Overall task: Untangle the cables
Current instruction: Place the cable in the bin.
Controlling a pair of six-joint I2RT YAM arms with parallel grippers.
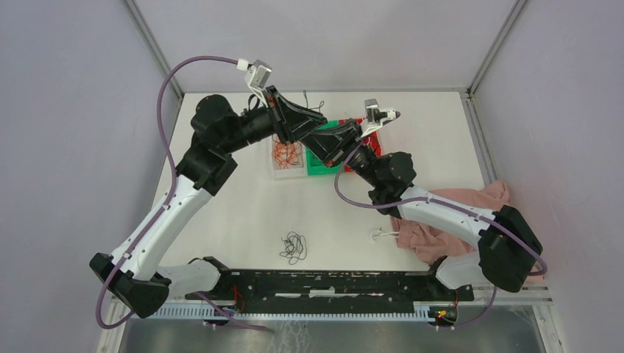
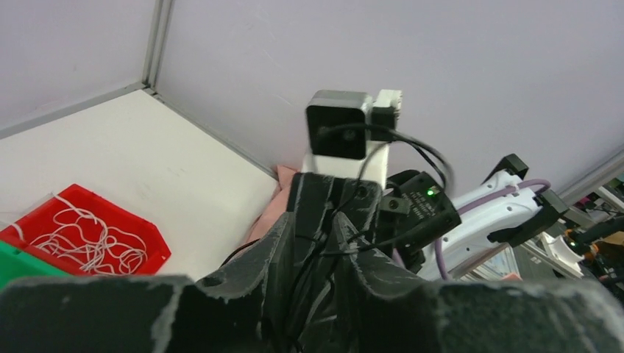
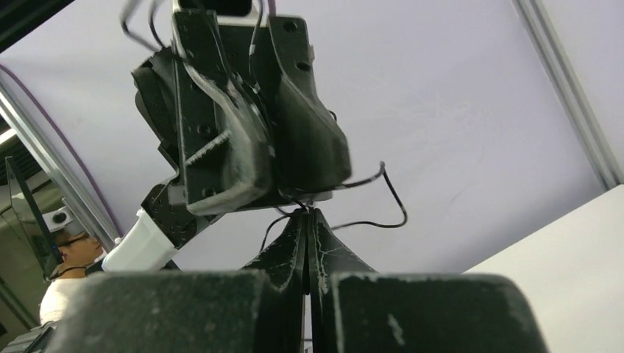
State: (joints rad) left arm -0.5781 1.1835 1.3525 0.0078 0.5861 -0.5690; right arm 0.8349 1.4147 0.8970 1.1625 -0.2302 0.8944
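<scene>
Both grippers meet tip to tip in the air above the bins. My right gripper (image 3: 307, 215) is shut on a thin black cable (image 3: 383, 180) that loops out to the right of its tips. Directly above it hangs my left gripper (image 3: 276, 191). In the left wrist view the left gripper (image 2: 340, 235) has its jaws slightly apart, and black cable strands (image 2: 358, 250) run through the gap. From above, the left gripper (image 1: 313, 126) and the right gripper (image 1: 327, 143) overlap. A small black tangle (image 1: 294, 248) lies on the table near the arm bases.
A clear bin holding orange cables (image 1: 287, 154), a green bin (image 1: 321, 168) and a red bin (image 2: 151, 243) with white cables (image 2: 81, 239) stand in a row under the grippers. A loose white cable (image 1: 383, 235) lies beside a pink cloth (image 1: 449, 220) at the right.
</scene>
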